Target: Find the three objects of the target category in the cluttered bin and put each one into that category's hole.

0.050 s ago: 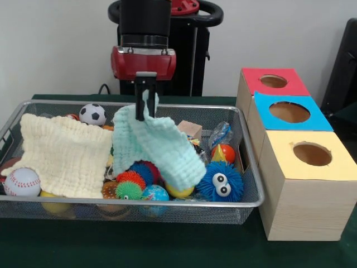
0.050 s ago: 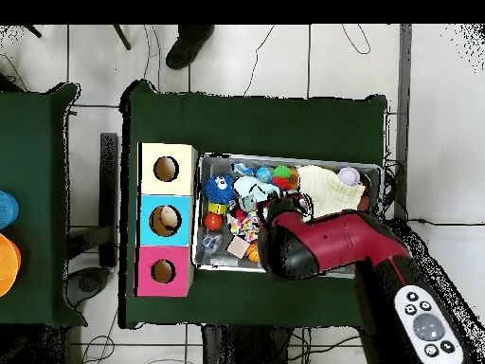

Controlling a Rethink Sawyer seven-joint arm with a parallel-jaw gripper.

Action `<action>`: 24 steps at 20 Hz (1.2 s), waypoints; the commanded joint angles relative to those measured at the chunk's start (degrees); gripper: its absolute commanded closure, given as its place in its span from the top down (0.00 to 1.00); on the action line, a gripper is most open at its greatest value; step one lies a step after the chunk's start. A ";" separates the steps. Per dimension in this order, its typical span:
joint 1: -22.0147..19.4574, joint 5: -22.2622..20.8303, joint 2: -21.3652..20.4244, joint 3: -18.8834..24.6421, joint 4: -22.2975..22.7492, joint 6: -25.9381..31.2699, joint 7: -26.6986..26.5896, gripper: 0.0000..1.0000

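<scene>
I see the claw (image 1: 146, 96) clamped on a corner of the mint cloth (image 1: 158, 145); the cloth hangs lifted above the toys in the wire bin (image 1: 252, 196); a cream cloth (image 1: 67, 154) lies beside it.

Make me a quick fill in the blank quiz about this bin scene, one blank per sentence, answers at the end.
1. The gripper holds up a mint green ____.
2. The box nearest the front camera has a ____ top.
3. The spiky blue ball with eyes lies in the wire ____.

Answers: cloth; yellow; bin
</scene>
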 commanded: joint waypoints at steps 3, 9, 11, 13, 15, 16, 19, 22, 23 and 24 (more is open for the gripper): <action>-6.18 -5.30 4.82 8.21 -5.20 11.63 -25.57 0.00; -7.34 -5.60 3.74 9.40 -5.82 14.59 -28.64 0.00; -7.65 -5.39 3.29 9.73 -5.38 15.22 -28.85 0.00; -7.83 -5.11 2.44 10.03 -4.54 15.54 -28.68 0.00; -7.60 -4.83 1.32 9.91 -3.82 15.90 -28.42 0.00; -7.46 -4.73 0.92 9.73 -3.63 16.14 -28.26 0.00; -6.98 -4.17 -1.36 8.78 -2.29 17.45 -27.65 0.00; -7.03 -3.13 -4.52 8.22 -0.87 19.32 -27.76 0.00; -7.18 -2.35 -6.40 8.10 -0.02 20.35 -28.07 0.00; -7.27 -1.90 -7.46 8.06 0.43 20.98 -28.27 0.00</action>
